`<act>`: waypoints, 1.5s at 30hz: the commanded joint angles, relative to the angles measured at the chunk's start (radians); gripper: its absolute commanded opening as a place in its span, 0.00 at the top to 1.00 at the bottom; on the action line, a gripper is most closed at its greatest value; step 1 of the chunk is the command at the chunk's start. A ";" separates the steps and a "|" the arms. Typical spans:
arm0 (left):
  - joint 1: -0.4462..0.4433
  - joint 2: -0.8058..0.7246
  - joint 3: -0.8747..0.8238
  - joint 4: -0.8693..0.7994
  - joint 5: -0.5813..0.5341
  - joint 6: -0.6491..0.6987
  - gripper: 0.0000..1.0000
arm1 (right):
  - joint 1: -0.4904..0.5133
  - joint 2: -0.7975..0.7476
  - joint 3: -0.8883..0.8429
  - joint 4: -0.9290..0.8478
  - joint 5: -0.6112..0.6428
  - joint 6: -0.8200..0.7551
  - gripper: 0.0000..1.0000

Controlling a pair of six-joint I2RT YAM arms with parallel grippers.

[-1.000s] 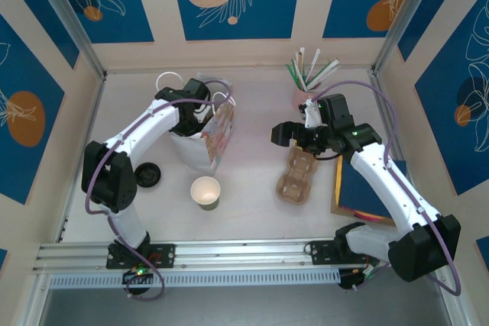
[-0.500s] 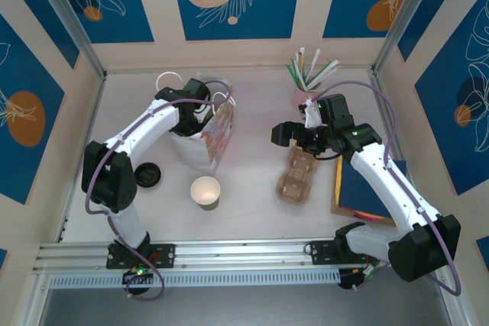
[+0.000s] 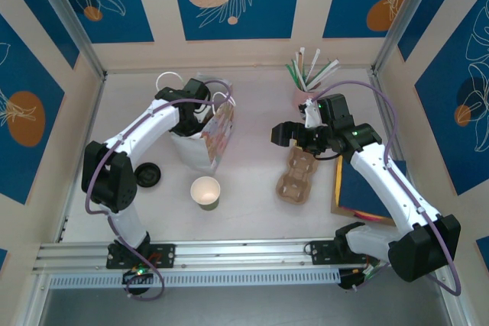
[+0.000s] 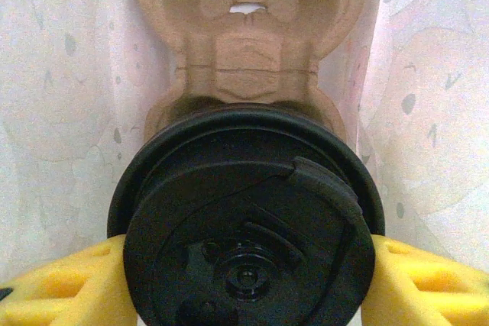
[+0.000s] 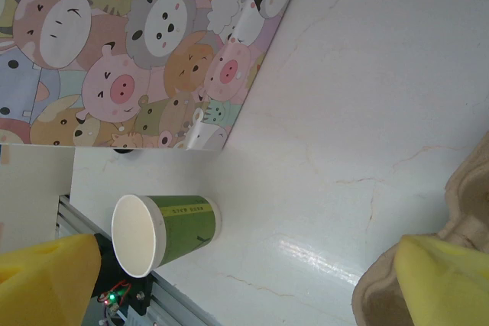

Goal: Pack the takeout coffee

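Observation:
The takeout coffee (image 4: 244,211) shows its round black lid from above in the left wrist view, down between the white inner walls of the gift bag (image 4: 61,112). My left gripper (image 4: 244,269) is shut on it, yellow fingers (image 4: 69,284) pressing both sides of the lid. A brown cardboard carrier (image 4: 248,36) lies in the bag just beyond the cup. From above, the left gripper (image 3: 200,110) reaches into the mouth of the cartoon-print gift bag (image 3: 215,139). My right gripper (image 3: 290,135) hovers open over the table, nothing between its fingers.
A lidless green cup (image 3: 205,192) stands in front of the bag, with a loose black lid (image 3: 147,175) to its left. Another cardboard carrier (image 3: 298,175) lies under the right arm. A pink holder of straws (image 3: 306,85) is at the back, a dark book (image 3: 363,188) at right.

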 commanded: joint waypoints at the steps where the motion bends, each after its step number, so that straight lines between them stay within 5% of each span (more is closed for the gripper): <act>1: 0.027 0.144 -0.103 -0.018 -0.067 0.012 0.47 | 0.005 -0.019 -0.009 -0.008 -0.005 0.004 0.01; 45: 0.024 0.126 -0.041 -0.072 -0.039 0.006 0.42 | 0.005 -0.009 -0.006 -0.001 -0.007 0.005 0.01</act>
